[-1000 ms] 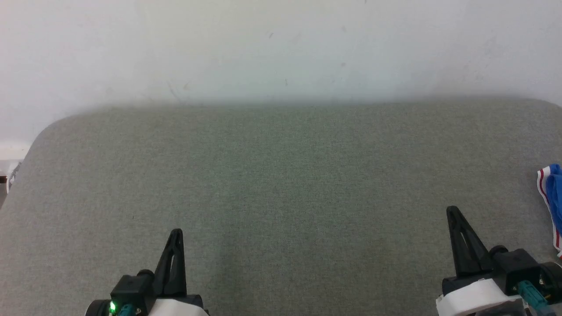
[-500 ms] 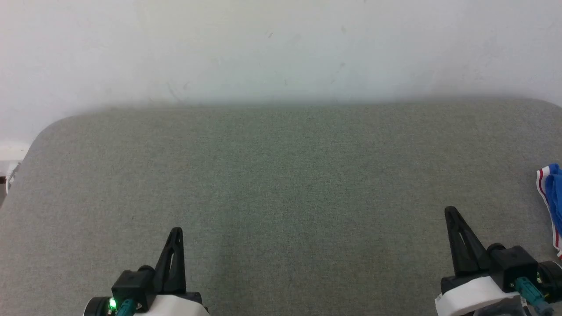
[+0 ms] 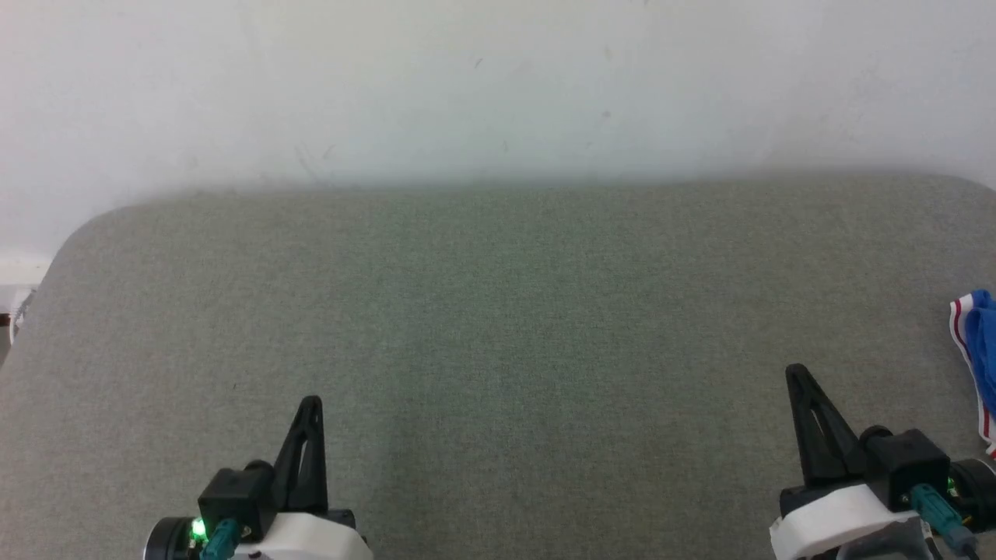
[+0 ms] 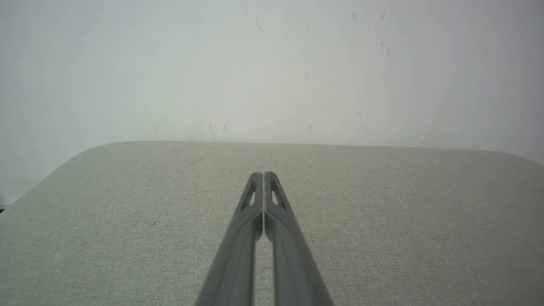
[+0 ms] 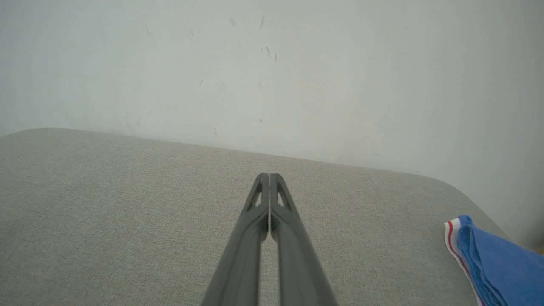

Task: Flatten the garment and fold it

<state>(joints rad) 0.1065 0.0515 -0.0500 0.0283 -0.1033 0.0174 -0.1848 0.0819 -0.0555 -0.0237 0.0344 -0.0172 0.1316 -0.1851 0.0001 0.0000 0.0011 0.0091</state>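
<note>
The garment (image 3: 982, 350), royal blue with red-and-white striped trim, pokes in at the right edge of the head view, lying on the grey padded surface (image 3: 498, 327). The right wrist view shows the garment (image 5: 497, 263) at the lower right as folded blue layers. My right gripper (image 3: 795, 375) is shut and empty, left of the garment and apart from it; the wrist view has its tips (image 5: 269, 175) pressed together. My left gripper (image 3: 311, 406) is shut and empty at the lower left, fingertips (image 4: 264, 173) closed over bare fabric.
A white wall (image 3: 498, 85) rises right behind the padded surface. The surface has rounded corners at the far left (image 3: 85, 225) and far right (image 5: 459, 187). A strip of pale floor shows past the left edge (image 3: 15, 295).
Both grippers have barely moved in the head view. The garment has stayed where it was.
</note>
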